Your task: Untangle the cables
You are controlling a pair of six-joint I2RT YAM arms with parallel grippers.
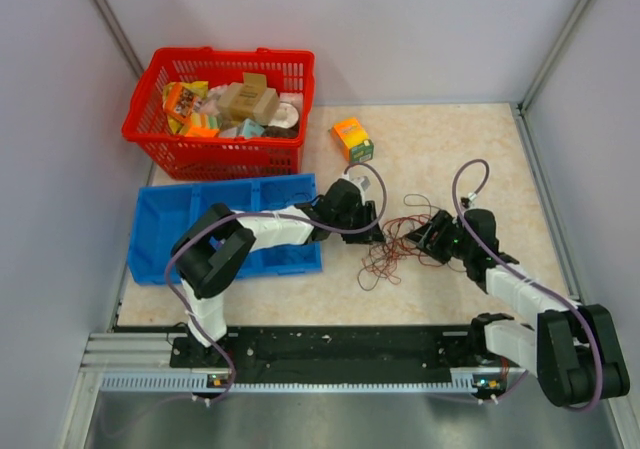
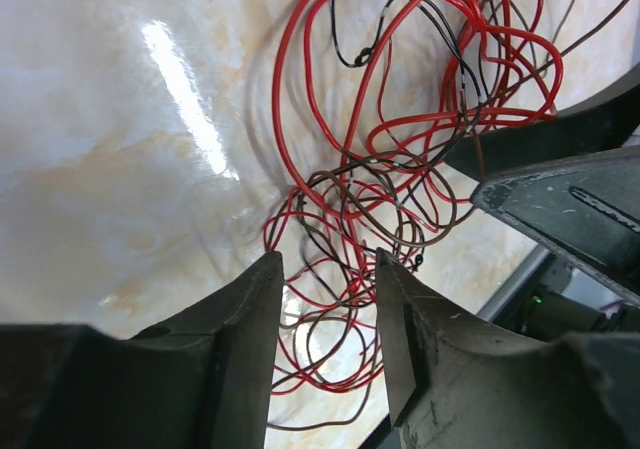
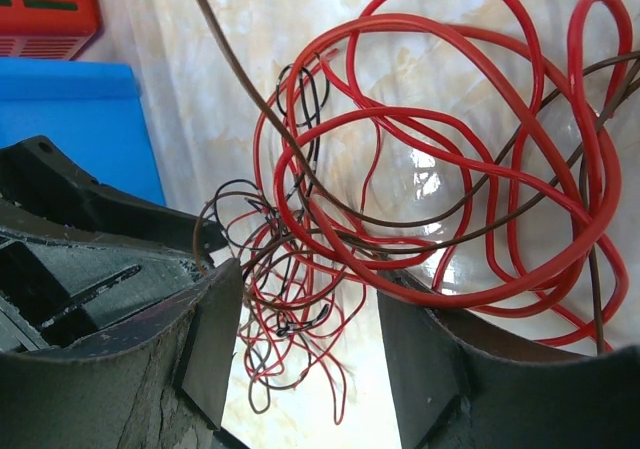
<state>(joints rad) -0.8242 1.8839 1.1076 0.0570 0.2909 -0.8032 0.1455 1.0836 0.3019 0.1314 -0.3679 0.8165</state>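
The cables (image 1: 395, 244) are a tangle of thin red and dark brown wires lying on the marble table between my two grippers. My left gripper (image 1: 375, 231) is at the tangle's left edge and my right gripper (image 1: 432, 239) at its right edge. In the left wrist view the left gripper (image 2: 328, 269) is open, and loops of the cables (image 2: 345, 204) lie between and beyond its jaws. In the right wrist view the right gripper (image 3: 308, 289) is open, with the cables (image 3: 400, 119) in front of it; some red loops drape over its right finger (image 3: 450, 369).
A blue tray (image 1: 160, 229) lies under the left arm. A red basket (image 1: 215, 149) full of boxes stands behind it. A small orange box (image 1: 352, 137) sits behind the tangle. Walls enclose the table on the left, back and right.
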